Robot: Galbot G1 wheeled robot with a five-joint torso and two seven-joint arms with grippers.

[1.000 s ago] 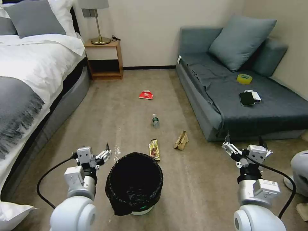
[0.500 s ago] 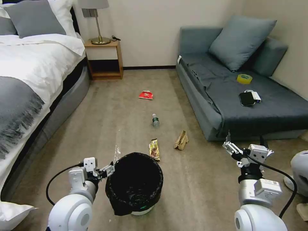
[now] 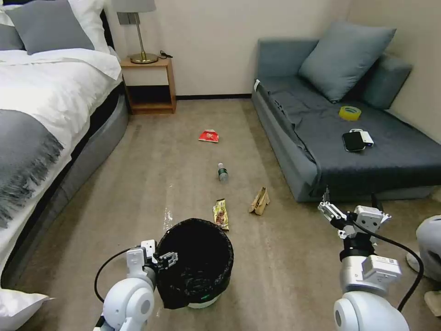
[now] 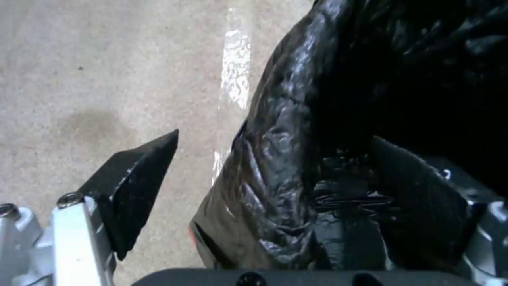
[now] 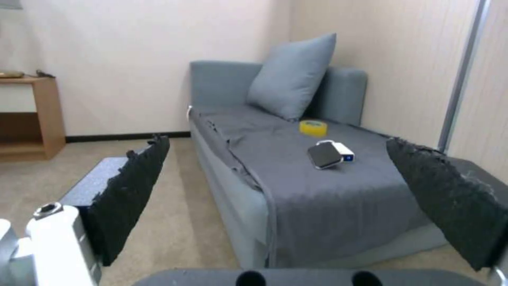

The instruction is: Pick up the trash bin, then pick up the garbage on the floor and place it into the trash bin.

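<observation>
Trash bin [image 3: 195, 262]: small, round, white body, lined with a crinkled glossy black bag draped over the rim; it stands upright on the carpet directly before the robot. Garbage lies on the floor beyond it: a flat gold-brown wrapper [image 3: 221, 214] just past the rim, a crumpled brown paper bag [image 3: 260, 201] to its right, a clear bottle [image 3: 223, 173] with a green label on its side farther on, and a red packet [image 3: 209, 136] farthest away.

Left claw [image 3: 161, 257]: arm low and reaching in at the bin's left rim. In the left wrist view the fingers stand apart and straddle the bagged rim, one finger [image 4: 135, 186] outside over carpet, the other inside against the liner; not clamped.

Right claw [image 3: 351, 209]: arm raised at the right and pointed toward the sofa [image 3: 349, 151], fingers spread wide, holding nothing.

Floor: short beige carpet [image 3: 151, 174] with a shiny streak near the bin. White bed [image 3: 41, 105] at the left; grey fabric sofa at the right.
</observation>
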